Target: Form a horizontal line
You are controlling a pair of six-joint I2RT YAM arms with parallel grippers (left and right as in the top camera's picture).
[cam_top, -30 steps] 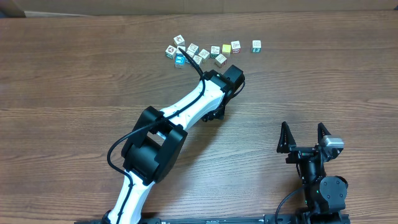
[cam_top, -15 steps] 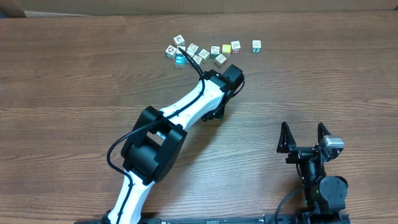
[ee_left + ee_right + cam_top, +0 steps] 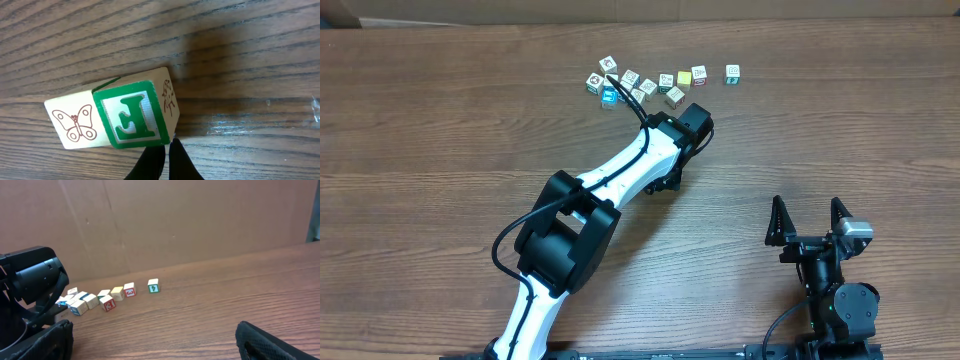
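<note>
Four tiny picture cubes make the horizontal line [image 3: 667,81] at the far side of the table [image 3: 440,150], beside a loose cluster [image 3: 612,84]. Left gripper [image 3: 162,150]: fingers together, tips against a green letter block [image 3: 134,116] abutting a butterfly block [image 3: 75,124]. Right gripper [image 3: 810,222]: jaws apart, empty.

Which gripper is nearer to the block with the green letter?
Left. The left gripper, shut, has its tips right at the edge of the green letter block. The right gripper stands open near the front edge of the table, far from it.
</note>
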